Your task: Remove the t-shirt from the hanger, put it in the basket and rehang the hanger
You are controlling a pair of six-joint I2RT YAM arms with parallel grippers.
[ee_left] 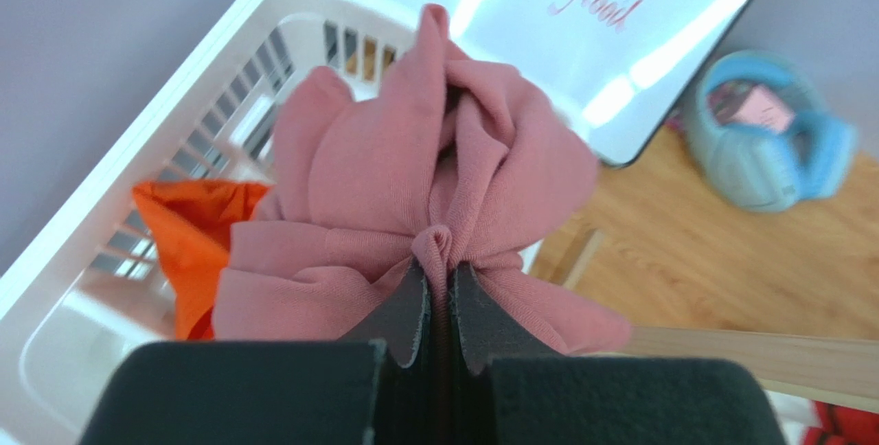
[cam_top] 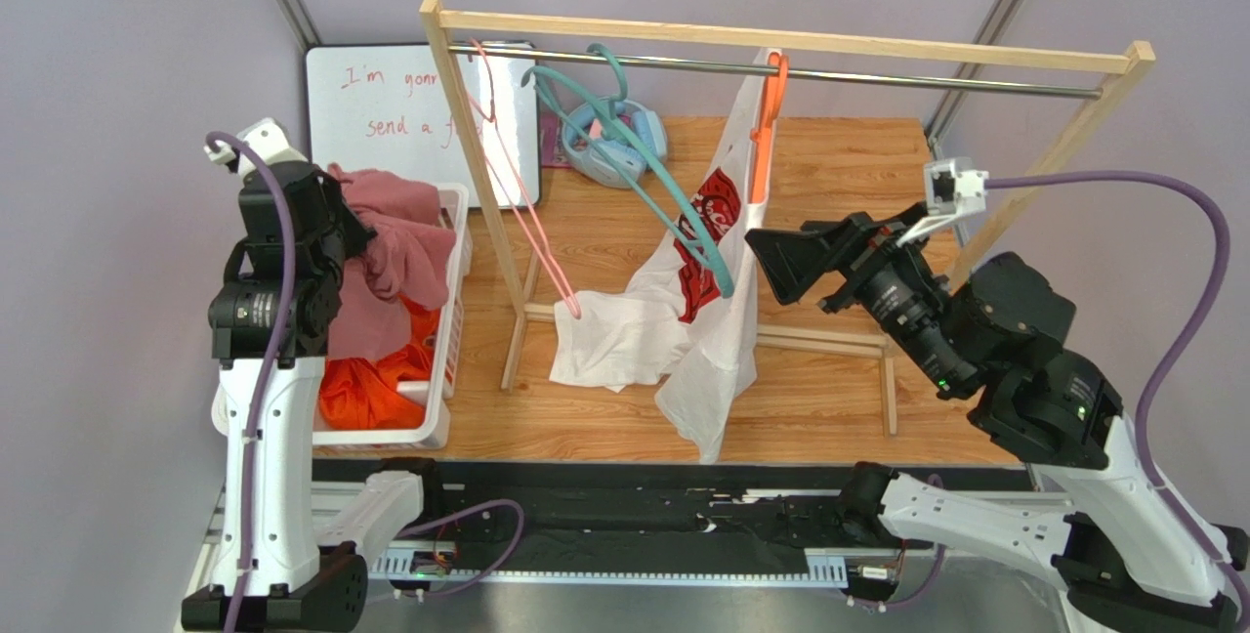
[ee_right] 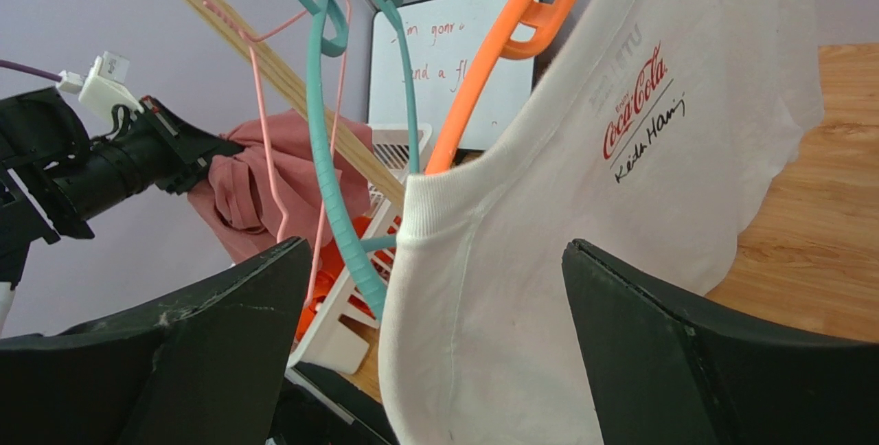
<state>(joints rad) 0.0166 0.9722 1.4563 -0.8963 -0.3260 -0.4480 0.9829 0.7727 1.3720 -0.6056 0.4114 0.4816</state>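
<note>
A white t-shirt (cam_top: 704, 318) with a red Coca-Cola logo hangs from an orange hanger (cam_top: 765, 128) on the metal rail, its lower part spread on the wooden table. My right gripper (cam_top: 785, 255) is open, just right of the shirt. In the right wrist view the shirt (ee_right: 619, 208) and the orange hanger (ee_right: 485, 84) lie between its wide-apart fingers (ee_right: 435, 249). My left gripper (cam_top: 345, 223) is shut on a pink garment (ee_left: 413, 177) above the white basket (ee_left: 114, 198).
A teal hanger (cam_top: 646, 172) and a thin pink hanger (cam_top: 521, 201) hang slanted from the wooden rack (cam_top: 477, 150). The basket (cam_top: 452, 311) holds orange cloth. A whiteboard (cam_top: 382, 106) and blue headphones (cam_top: 609, 135) stand at the back.
</note>
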